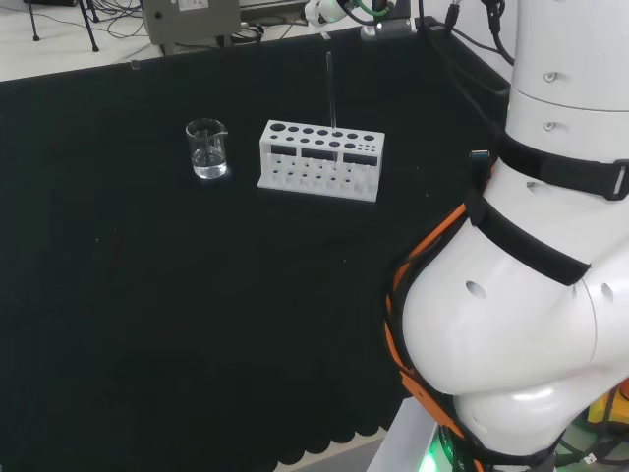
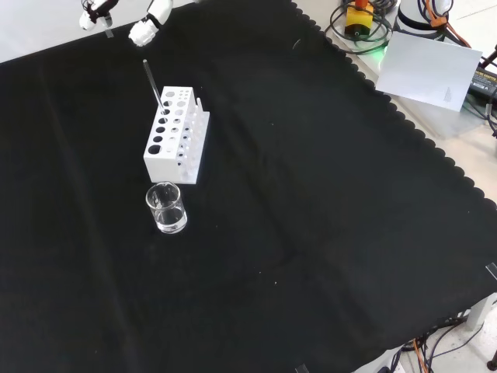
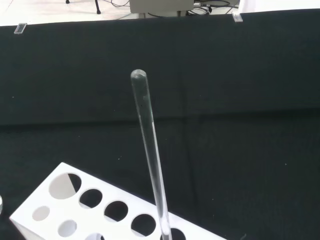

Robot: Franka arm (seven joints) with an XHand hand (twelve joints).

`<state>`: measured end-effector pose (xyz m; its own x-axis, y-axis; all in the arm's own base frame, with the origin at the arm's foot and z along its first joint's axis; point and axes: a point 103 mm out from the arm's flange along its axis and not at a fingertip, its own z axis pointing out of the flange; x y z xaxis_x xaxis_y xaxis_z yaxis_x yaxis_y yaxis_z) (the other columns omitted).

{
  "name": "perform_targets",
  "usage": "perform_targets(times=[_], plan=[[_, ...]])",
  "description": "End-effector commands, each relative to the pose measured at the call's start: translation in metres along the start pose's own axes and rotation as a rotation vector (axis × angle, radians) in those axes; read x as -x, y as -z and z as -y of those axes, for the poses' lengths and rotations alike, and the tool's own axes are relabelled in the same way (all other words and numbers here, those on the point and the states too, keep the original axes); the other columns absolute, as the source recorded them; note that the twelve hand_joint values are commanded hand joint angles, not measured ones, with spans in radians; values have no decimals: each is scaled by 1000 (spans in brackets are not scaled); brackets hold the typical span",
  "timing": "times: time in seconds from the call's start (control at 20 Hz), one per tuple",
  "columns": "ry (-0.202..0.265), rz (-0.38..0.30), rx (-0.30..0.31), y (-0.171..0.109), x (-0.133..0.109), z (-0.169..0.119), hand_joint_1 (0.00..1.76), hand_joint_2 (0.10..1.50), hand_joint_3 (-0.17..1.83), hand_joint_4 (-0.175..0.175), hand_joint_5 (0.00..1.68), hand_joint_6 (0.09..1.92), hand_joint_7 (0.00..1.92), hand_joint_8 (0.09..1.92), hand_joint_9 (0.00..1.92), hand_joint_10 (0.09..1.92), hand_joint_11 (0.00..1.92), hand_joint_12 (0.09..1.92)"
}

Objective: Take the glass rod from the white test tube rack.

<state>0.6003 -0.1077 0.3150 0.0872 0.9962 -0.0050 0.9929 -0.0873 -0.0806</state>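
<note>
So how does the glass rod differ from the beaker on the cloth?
The glass rod is thin and tall, standing in the white rack; the beaker is short and wide, standing on the cloth beside the rack. The rod is solid; the beaker is an open vessel. Both are clear.

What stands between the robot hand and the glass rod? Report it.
Nothing visible. In the front view the robot hand hangs just beyond the glass rod, which stands in an inner hole of the white test tube rack; only bare cloth lies between. The beaker sits on the rack's other side, out of the way.
</note>
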Motion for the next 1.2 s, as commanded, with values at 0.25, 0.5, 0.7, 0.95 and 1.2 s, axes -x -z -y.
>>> perform_targets(times=[0.25,0.5,0.7,0.95,1.2], plan=[[25,37,27,-27,1,-2,510,937,378,-159,348,624,686,1081,872,1054,679,1340],[29,50,23,-34,1,3,520,928,403,-175,345,902,767,1137,989,1147,899,1322],[33,54,17,-37,1,5,521,926,414,-175,358,976,813,1178,1049,1196,1004,1326],[49,70,31,-46,0,5,534,920,423,-175,419,1035,888,1239,1145,1261,1143,1355],[67,80,44,-51,-6,5,600,903,439,-175,599,1076,997,1288,1289,1297,1340,1376]])
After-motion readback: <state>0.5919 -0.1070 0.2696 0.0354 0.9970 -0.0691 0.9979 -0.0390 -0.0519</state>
